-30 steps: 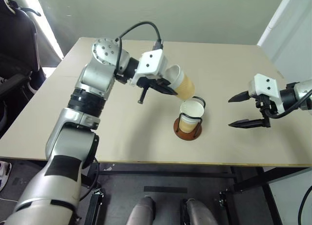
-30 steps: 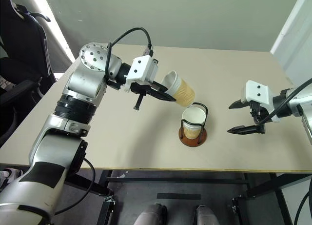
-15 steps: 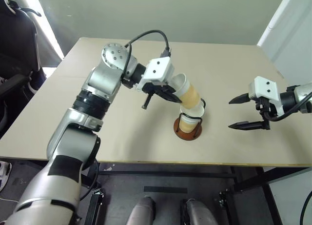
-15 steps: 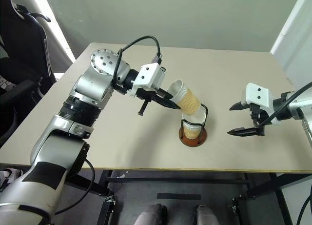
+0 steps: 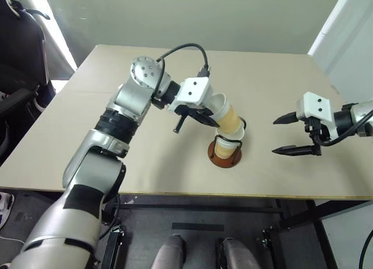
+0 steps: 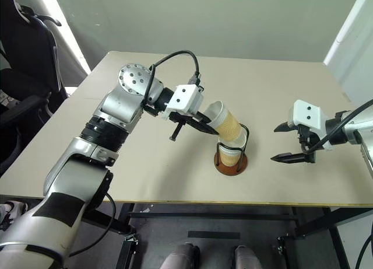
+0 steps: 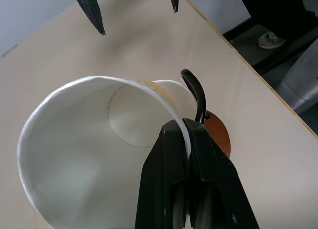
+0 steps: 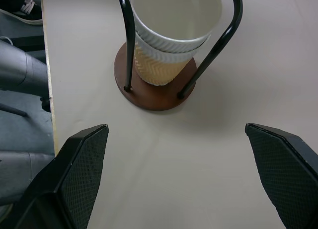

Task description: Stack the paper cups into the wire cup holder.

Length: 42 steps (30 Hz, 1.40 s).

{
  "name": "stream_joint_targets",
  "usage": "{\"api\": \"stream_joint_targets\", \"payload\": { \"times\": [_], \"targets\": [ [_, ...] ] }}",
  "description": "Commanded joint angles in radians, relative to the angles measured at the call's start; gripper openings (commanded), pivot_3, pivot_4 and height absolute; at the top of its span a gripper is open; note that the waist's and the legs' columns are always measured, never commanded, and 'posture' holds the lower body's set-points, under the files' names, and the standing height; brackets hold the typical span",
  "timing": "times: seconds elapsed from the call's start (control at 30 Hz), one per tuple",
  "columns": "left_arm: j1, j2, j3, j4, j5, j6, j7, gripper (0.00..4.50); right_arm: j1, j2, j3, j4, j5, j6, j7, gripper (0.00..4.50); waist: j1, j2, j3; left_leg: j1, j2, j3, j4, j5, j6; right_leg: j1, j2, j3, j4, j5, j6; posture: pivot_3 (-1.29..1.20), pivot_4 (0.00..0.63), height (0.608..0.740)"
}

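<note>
Two cups (image 8: 166, 50) sat in holder (image 8: 149, 92). My left tool (image 7: 186, 134) pinched third cup (image 5: 226, 115), tilted, bottom just at their mouth. Right tool (image 5: 287, 135) open, empty.

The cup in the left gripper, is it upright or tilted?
Tilted: the cup leans, its bottom entering the cups in the holder.

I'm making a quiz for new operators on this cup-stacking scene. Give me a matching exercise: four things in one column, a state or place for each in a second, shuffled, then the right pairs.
Things
1. left gripper
2. right gripper
3. tilted paper cup
4. wire cup holder

States
A. bottom end entering the stacked cups
B. open, empty, beside the holder
C. stands on the table, holds nested cups
D. shut on a cup's rim

Pairs: 1-D, 2-B, 3-A, 4-C
</note>
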Motion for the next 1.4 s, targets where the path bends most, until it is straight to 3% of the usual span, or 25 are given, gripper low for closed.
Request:
{"api": "stream_joint_targets", "payload": {
  "times": [0.03,0.87,0.97,1.13,1.33,1.4],
  "targets": [
    [-0.031,-0.004,0.018,-0.003,0.003,-0.029,-0.037,0.02,-0.002,-0.018,-0.05,-0.03,0.013,-0.008,-0.01,4.5,0.0,0.0,0.0,0.0,0.0,0.0,0.0,0.0,0.0,0.0,0.0,0.0,0.0,0.0,0.0,0.0,0.15,0.74],
    [-0.09,0.001,-0.092,0.088,-0.029,-0.089,-0.037,0.02,0.029,-0.033,-0.062,-0.05,0.015,-0.003,-0.028,4.5,0.0,0.0,0.0,0.0,0.0,0.0,0.0,0.0,0.0,0.0,0.0,0.0,0.0,0.0,0.001,0.0,0.15,0.74],
    [-0.107,0.003,-0.11,0.093,-0.041,-0.083,-0.037,0.61,0.03,-0.038,-0.064,-0.048,0.016,-0.004,-0.027,4.5,0.0,0.0,0.0,0.0,0.0,0.0,0.0,0.0,0.0,0.0,0.0,0.0,0.0,-0.001,0.001,0.0,0.15,0.74],
    [-0.143,-0.012,-0.098,0.14,-0.031,-0.111,-0.037,2.34,0.0,-0.032,-0.071,-0.033,0.028,-0.003,-0.025,4.5,0.001,0.0,0.0,0.0,0.0,0.0,0.0,0.0,0.001,0.0,0.0,0.0,0.0,-0.001,0.002,0.0,0.15,0.74],
    [-0.159,-0.031,-0.067,0.192,-0.006,-0.145,-0.037,4.44,-0.139,-0.03,-0.079,0.049,0.049,-0.001,-0.01,4.5,-0.001,0.0,0.0,0.0,0.0,0.001,0.0,-0.001,0.001,0.0,0.0,0.001,0.0,-0.001,0.002,0.0,0.15,0.74],
    [-0.16,-0.034,-0.059,0.202,0.003,-0.154,-0.037,4.48,-0.164,-0.031,-0.076,0.07,0.044,-0.01,-0.003,4.5,0.0,0.0,0.0,0.0,0.0,0.001,0.0,-0.001,0.001,0.0,0.0,0.001,0.0,-0.001,0.003,0.0,0.15,0.74]
  ]
}}
